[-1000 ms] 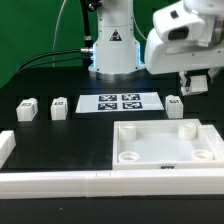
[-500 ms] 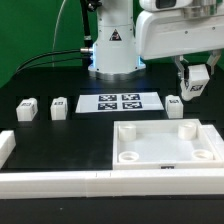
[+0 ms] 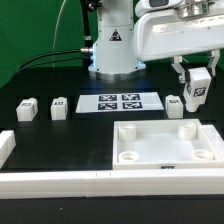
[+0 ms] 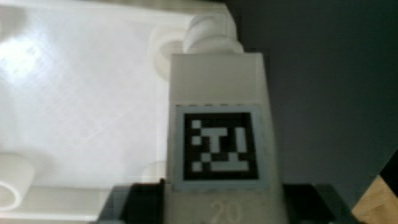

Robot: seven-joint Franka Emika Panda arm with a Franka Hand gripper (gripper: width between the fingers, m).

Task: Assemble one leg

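Observation:
My gripper (image 3: pixel 197 86) is shut on a leg (image 3: pixel 196 93), a small white block with a square tag, and holds it in the air above the far right corner of the large white panel (image 3: pixel 165 150). In the wrist view the held leg (image 4: pixel 221 110) runs out from between the dark fingers (image 4: pixel 143 202), tag facing the camera, with the panel (image 4: pixel 89 90) and a round corner hole (image 4: pixel 210 40) below it. Three more legs stand on the table: two at the exterior view's left (image 3: pixel 27 108) (image 3: pixel 58 107) and one at the right (image 3: pixel 175 105).
The marker board (image 3: pixel 122 102) lies behind the panel. Long white border bars (image 3: pixel 60 182) run along the front, with an end piece at the exterior view's left (image 3: pixel 5 146). The robot base (image 3: pixel 112 45) stands at the back.
The gripper has turned and come a little higher, still holding the leg over the panel's far right corner.

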